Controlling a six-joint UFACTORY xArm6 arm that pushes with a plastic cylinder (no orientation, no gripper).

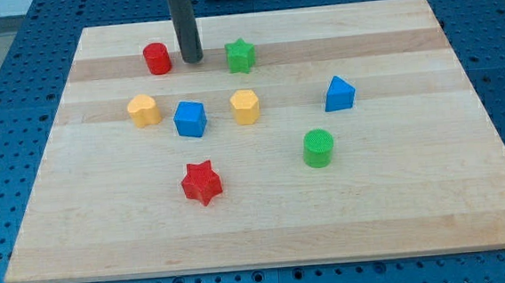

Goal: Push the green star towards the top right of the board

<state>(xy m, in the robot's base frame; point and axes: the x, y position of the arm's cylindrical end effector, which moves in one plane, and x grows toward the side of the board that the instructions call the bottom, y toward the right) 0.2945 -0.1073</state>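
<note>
My tip [191,59] rests on the wooden board [435,200] near the view's top, between the red cylinder [158,58] on its left and the green star [240,56] on its right — close to both, touching neither. It is a bare rod with no pincer, so there is nothing to open or close. Below sit a yellow block [144,110], a blue cube [190,119] and another yellow block [245,106].

The tip [191,59] stands between the red cylinder [157,58] and the green star [240,56], apart from both. No block lies between the green star and the board [387,25]'s top right corner.
</note>
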